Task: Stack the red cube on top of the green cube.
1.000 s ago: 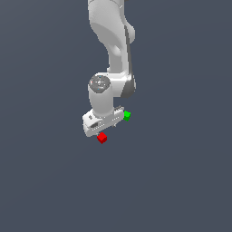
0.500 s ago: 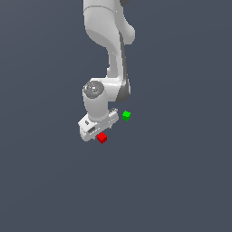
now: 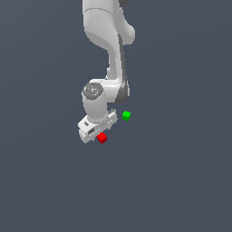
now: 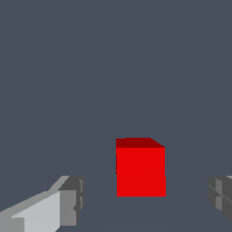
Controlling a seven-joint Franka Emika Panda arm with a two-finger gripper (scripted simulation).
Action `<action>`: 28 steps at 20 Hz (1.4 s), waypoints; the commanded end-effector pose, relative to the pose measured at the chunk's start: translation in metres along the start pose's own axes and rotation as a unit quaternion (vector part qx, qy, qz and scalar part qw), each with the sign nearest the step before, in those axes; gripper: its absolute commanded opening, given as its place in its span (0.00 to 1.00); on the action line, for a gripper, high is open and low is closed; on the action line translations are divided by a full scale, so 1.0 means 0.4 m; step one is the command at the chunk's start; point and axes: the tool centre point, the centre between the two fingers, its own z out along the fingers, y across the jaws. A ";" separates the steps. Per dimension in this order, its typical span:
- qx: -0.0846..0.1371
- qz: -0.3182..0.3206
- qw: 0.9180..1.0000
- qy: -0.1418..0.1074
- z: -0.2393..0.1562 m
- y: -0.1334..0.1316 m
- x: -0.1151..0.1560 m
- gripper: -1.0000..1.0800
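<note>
— Since a second ago, what has shifted?

— Mostly the arm [image 3: 106, 41]: its white hand [image 3: 97, 130] has slid away from the green cube [image 3: 126, 115] toward the exterior view's left and down over the red cube [image 3: 102, 138]. A second ago the hand's body touched or hid part of the green cube in that view; now the green cube shows whole, with a clear gap beside it. Neither cube has moved on the dark bench [image 3: 181, 172].

— Where does the red cube sit now?

— On the bench, just under the lower edge of the hand in the exterior view. The green cube lies near it, up and toward the exterior view's right, apart from it.

— And the hand itself?

— Spread wide. In the wrist view the red cube [image 4: 140, 167] stands between the two fingers [image 4: 70, 201], with bench showing on either side of it, so neither pad touches it. Nothing is held.
</note>
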 end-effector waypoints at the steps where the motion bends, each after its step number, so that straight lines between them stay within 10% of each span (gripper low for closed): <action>1: 0.000 0.000 1.000 0.000 0.014 -0.001 0.000 0.96; 14: 0.000 -0.002 1.000 0.000 0.120 0.001 0.001 0.96; 15: 0.000 -0.002 1.000 0.000 0.120 0.001 0.001 0.00; 28: 0.000 -0.002 1.000 0.000 0.112 0.001 0.001 0.00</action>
